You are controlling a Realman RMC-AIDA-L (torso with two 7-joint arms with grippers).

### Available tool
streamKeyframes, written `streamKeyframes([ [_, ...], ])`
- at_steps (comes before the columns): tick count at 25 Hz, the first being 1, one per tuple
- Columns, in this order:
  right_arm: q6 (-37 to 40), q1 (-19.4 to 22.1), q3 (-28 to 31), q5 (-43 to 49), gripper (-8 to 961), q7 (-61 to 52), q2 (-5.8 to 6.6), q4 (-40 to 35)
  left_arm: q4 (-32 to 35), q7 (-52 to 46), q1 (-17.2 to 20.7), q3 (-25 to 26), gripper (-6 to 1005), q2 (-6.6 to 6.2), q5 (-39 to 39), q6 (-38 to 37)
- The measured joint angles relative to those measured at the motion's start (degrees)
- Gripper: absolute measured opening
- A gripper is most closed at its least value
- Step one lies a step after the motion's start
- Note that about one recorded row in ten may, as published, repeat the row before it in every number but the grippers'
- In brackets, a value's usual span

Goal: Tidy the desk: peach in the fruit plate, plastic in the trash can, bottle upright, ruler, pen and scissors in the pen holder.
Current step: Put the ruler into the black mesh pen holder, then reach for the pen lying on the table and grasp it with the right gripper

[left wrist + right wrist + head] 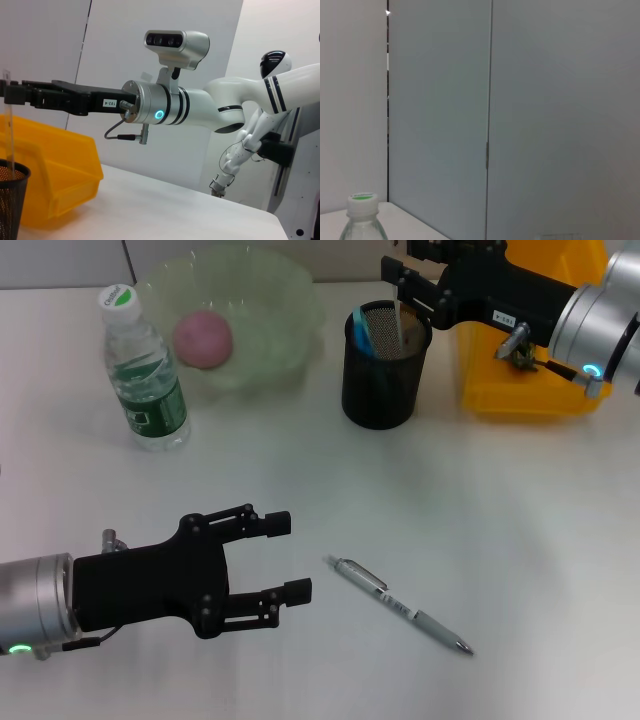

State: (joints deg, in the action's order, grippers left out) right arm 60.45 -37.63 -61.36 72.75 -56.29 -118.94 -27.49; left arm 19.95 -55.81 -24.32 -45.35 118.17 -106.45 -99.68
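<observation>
My fingers (290, 525) on the left gripper (287, 558) stand spread with nothing between them, low over the near left of the table (300, 470), and the pen (398, 604) lies just to their right, flat and slanted, tip toward the near right. In the head view the bottle (145, 370) already stands upright at the far left, and the peach (203, 338) sits in the fruit plate (280, 300) beside it. The pen holder (384, 365) stands at the far middle with a ruler (380, 330) poking out. My right gripper (415, 280) hangs over the holder, in front of the yellow trash can (520, 390); whether it is open there I cannot tell.

From the left wrist view I see my right arm (160, 102) reaching across above the trash can (50, 165) and the rim of the holder (10, 200) (the clear ruler (9, 120) rises from it toward the gripper's tip).

The right wrist view shows only the bottle's cap (362, 205) and bare wall.

I judge the ruler step nearly done and the pen next: I need to move right, drop over its barrel, line my fingers across it and close.
</observation>
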Motion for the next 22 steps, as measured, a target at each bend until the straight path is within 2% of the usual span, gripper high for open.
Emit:
streamKeyframes([
  [3, 0.23, 0.47, -0.04, 0.07, 381, -1.1, 0.08, -0.46, 0.04, 0.01, -0.01, -0.05, 782, -0.04, 0.0, 0.0],
  [8, 0.26, 0.54, 0.17, 0.1, 442, -2.21, 0.19, -0.54, 0.09, 0.01, -0.1, -0.09, 782, -0.13, 0.0, -0.08],
  [13, 0.09, 0.54, 0.27, 0.1, 687, -2.31, 0.16, -0.55, 0.15, 0.01, -0.24, -0.09, 782, -0.14, -0.06, -0.08],
  [22, 0.08, 0.86, 0.37, -0.24, 716, -2.66, 0.03, -1.11, 0.84, 0.0, -0.42, -0.18, 782, -0.14, -0.15, -0.08],
])
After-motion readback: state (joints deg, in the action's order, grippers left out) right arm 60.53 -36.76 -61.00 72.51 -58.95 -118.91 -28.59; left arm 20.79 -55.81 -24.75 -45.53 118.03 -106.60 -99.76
